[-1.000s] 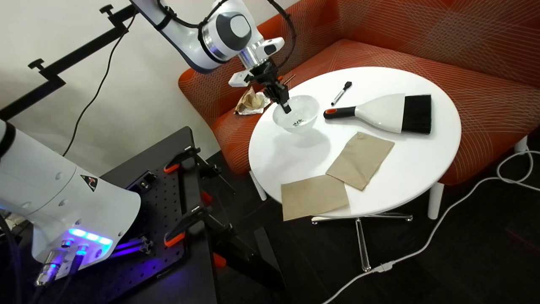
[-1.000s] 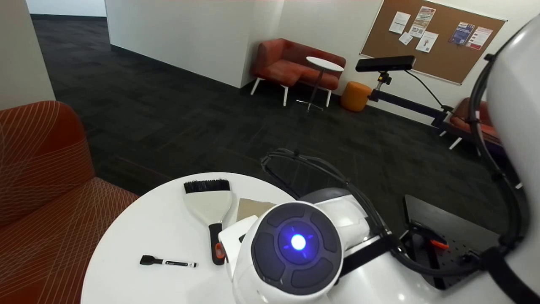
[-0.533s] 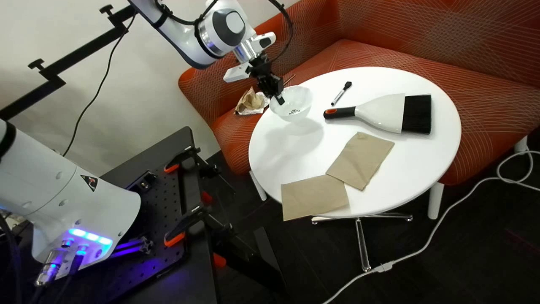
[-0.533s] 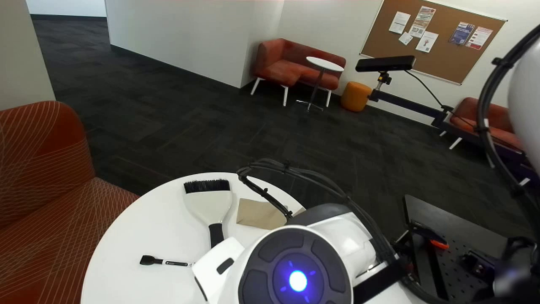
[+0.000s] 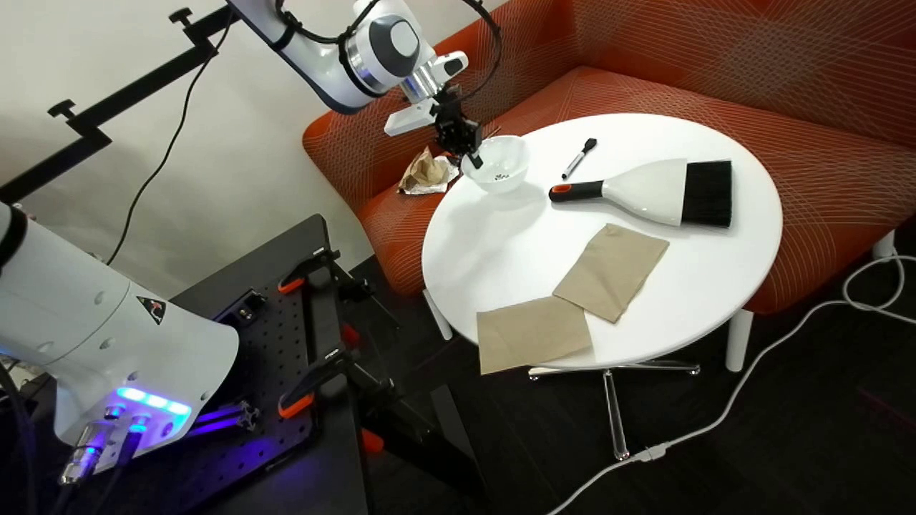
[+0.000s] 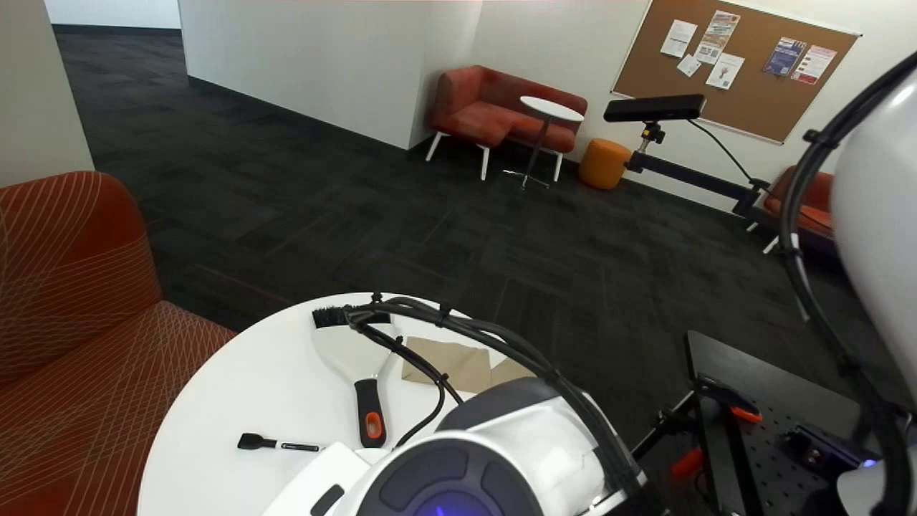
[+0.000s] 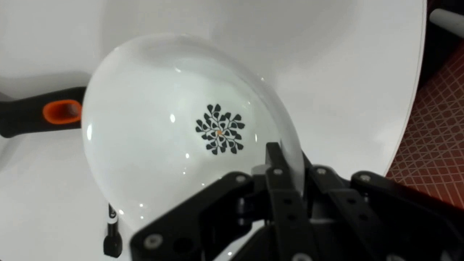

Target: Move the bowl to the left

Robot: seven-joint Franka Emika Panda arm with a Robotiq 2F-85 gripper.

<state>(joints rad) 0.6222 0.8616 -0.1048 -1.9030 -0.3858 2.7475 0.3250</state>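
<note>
- I have the gripper (image 7: 291,157) clamped on the rim of the small white bowl (image 5: 499,161), one finger (image 7: 276,156) inside the wall and one outside; in the wrist view the bite sits near four o'clock on the rim.
- The rim is a sensible hold, I judge: the wall is thin, while the whole bowl looks too wide to span. The price is support from one side only, so it could tip or twist.
- The bowl is over the round white worktop (image 5: 705,279), between ten and eleven o'clock of it in an exterior view. Its shadow spreads toward six, so I read it as lifted and the carry as under way, with lowering and release to come.
- There, the black-capped marker (image 5: 578,159) lies at three o'clock from the bowl and the black-bristled brush (image 5: 647,192) between three and four; I would set down clear of both.
- Only the wrist view shows me the fingers straddling the rim, and the black leaf motif (image 7: 219,132) crisply; from outside the motif is a dark speck.
- In an exterior view I cannot make out bowl or gripper past the arm's wrist (image 6: 458,466), so it serves me only for brush, marker and worktop edge.
</note>
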